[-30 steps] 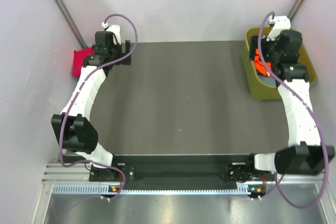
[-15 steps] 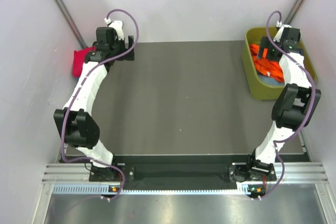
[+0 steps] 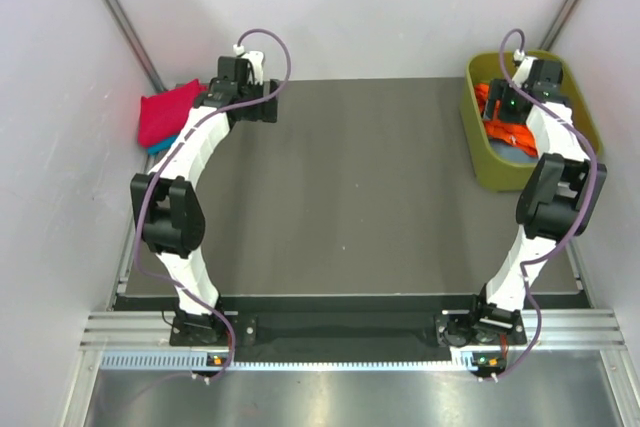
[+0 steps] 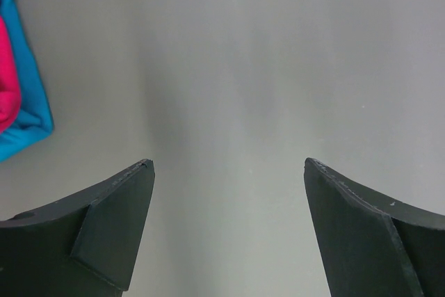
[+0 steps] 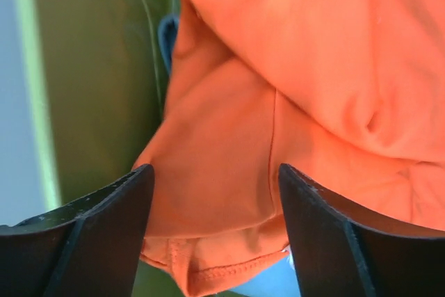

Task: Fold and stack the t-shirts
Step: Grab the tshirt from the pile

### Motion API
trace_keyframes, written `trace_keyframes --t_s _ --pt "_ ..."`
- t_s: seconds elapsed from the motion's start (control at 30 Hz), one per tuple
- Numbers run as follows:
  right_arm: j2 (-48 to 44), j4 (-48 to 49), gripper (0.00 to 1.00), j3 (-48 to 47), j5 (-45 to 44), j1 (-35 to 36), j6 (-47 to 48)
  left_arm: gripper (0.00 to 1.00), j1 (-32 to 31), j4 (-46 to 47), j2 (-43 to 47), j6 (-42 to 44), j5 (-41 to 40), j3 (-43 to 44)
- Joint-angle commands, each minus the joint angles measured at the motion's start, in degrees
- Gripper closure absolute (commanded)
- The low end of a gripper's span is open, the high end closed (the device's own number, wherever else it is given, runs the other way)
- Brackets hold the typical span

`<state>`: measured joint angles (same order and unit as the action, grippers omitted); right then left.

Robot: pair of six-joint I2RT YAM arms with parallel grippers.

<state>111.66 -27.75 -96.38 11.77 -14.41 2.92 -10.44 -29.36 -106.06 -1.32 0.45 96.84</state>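
Note:
A crimson-pink t-shirt (image 3: 165, 114) lies folded on a light blue one (image 3: 152, 147) at the table's far left edge; both show at the left edge of the left wrist view, pink (image 4: 5, 81) on blue (image 4: 31, 113). My left gripper (image 3: 268, 107) is open and empty over bare tabletop, right of that stack. A bright orange t-shirt (image 3: 500, 117) lies crumpled in the olive-green tub (image 3: 500, 175). My right gripper (image 5: 215, 172) is open just above the orange cloth (image 5: 229, 158), its jaws on either side of a fold. A bit of light blue cloth (image 5: 268, 283) shows under the orange.
The tub stands at the far right corner of the dark table (image 3: 350, 197). White walls close in the back and both sides. The tub's green inner wall (image 5: 90, 88) is close to the right gripper's left finger.
My left gripper has moved right, away from the pink and blue stack, out over the table. My right arm has reached farther into the tub, over the orange t-shirt.

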Motion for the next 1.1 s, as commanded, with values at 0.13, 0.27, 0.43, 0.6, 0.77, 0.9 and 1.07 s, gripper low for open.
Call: trace_keyframes --t_s 0.13,0.27,0.43,0.6,0.77,0.9,1.07 --pt "0.0 -1.4 0.37 2.9 4.0 0.4 1.3 0.07 -2.0 2.7 -0.7 0.9 -3.3 5.6" --pt "-1.7 -1.3 0.61 2.0 4.4 0.4 2.0 0.07 -3.0 2.7 -0.4 1.4 -4.4 5.6" --pt "-7.1 -1.6 0.70 -1.7 4.3 1.0 3.3 0.07 -3.9 3.1 0.4 2.4 -4.7 5.4" --pt "-12.8 -1.3 0.83 -3.9 3.4 1.3 4.7 0.07 -4.2 3.2 0.3 2.0 -5.6 5.1" --pt "-20.4 -1.6 1.00 -3.9 1.4 5.2 10.1 0.08 -4.3 3.3 3.0 1.4 -5.0 5.6" --pt "-27.1 -1.2 1.00 -4.3 1.2 11.1 13.2 0.06 -4.3 3.4 5.7 0.1 -5.5 5.9" --pt "-33.0 -1.8 0.94 -2.1 -0.7 16.1 10.1 0.06 -4.2 3.4 10.9 -0.5 -6.6 2.0"
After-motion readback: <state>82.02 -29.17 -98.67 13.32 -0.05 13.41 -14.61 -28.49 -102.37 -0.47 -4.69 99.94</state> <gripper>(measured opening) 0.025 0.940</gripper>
